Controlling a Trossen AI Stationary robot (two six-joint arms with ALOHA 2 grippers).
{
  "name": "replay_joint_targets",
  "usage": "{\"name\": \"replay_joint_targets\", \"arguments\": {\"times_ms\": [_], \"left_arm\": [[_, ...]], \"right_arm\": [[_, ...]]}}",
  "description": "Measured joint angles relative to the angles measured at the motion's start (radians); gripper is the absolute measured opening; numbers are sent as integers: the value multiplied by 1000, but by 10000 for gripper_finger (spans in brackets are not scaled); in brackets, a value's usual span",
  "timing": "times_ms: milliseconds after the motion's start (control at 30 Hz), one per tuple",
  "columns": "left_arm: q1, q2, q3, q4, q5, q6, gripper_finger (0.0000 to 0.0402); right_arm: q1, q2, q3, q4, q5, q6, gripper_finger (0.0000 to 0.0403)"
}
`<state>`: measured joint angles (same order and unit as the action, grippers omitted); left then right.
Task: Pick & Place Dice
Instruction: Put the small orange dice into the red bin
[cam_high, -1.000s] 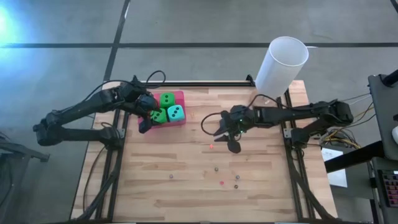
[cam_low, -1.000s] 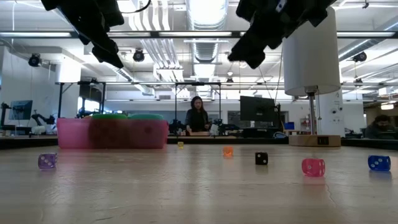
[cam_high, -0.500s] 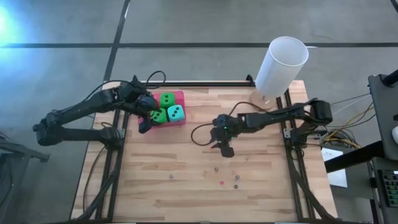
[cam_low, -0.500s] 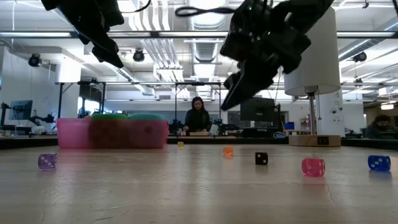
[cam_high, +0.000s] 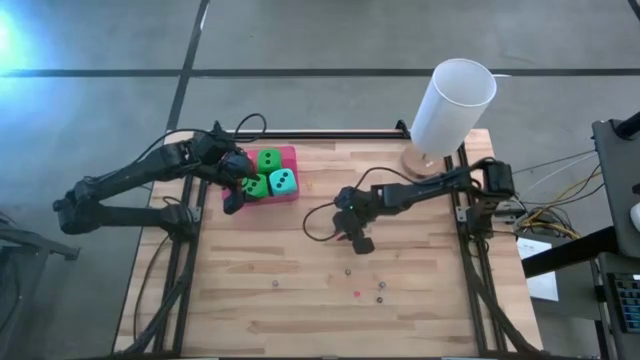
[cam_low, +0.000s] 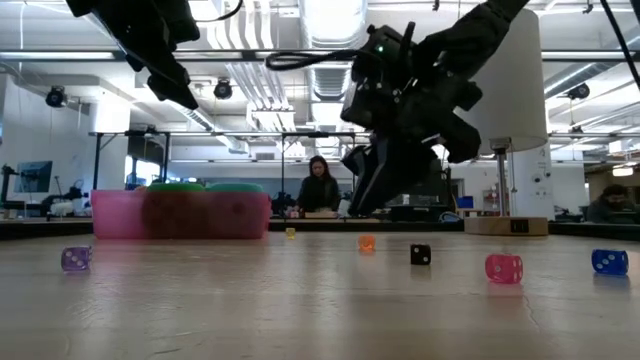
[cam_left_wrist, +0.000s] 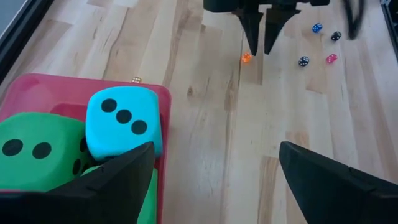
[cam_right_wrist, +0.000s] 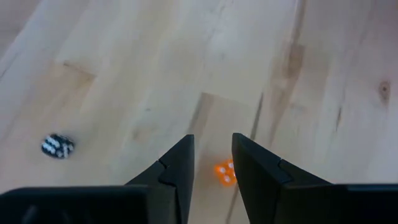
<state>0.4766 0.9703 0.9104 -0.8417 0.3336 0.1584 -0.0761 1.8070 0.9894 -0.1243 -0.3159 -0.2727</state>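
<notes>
A pink tray (cam_high: 290, 155) at the table's far left holds two bright green dice (cam_high: 268, 160) (cam_high: 257, 186) and the teal die (cam_high: 283, 181), the teal one lying beside a green one (cam_left_wrist: 37, 146). No large orange die shows. My left gripper (cam_high: 232, 200) hangs open above the tray's near edge, touching nothing. My right gripper (cam_high: 358, 243) points down at mid-table, low over the wood. Its fingers are a narrow gap apart, just above a tiny orange die (cam_right_wrist: 224, 173); it touches nothing that I can see.
Several tiny dice lie on the wood near the right gripper: black (cam_low: 420, 255), pink (cam_low: 503, 268), blue (cam_low: 608, 261), purple (cam_low: 75, 259). A tall white cylinder (cam_high: 452, 105) stands on a round base at the far right corner. A person sits in the room beyond the table.
My right gripper has moved toward the table's left edge and slightly nearer, and has come down from high above the table to just over the tiny orange die.
</notes>
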Motion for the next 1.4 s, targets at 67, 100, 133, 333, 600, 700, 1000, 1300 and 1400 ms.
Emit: {"name": "replay_joint_targets", "arguments": {"times_ms": [67, 100, 133, 333, 600, 700, 1000, 1300, 1400], "left_arm": [[0, 0, 0, 0, 0, -4, 347], [0, 0, 0, 0, 0, -10, 346], [0, 0, 0, 1, 0, -12, 346], [0, 0, 0, 4, 0, -30, 348], [0, 0, 0, 4, 0, -30, 345], [0, 0, 0, 4, 0, -30, 346], [-1, 0, 0, 4, 0, -29, 347], [-1, 0, 0, 4, 0, -29, 346], [-2, 0, 0, 4, 0, -29, 348]], "right_arm": [[-16, 4, -2, -4, -12, -16, 100], [-23, 6, -3, -4, -18, -30, 98], [-29, 6, -5, -8, -25, -46, 97], [-49, 5, -9, -19, -37, -128, 89], [-52, 8, -12, -18, -56, -158, 84], [-52, 8, -16, -18, -56, -159, 88], [-52, 9, -48, 57, -56, -204, 98], [-54, 80, -49, 75, -73, -229, 87], [-54, 83, -48, 76, -72, -207, 81]]}}
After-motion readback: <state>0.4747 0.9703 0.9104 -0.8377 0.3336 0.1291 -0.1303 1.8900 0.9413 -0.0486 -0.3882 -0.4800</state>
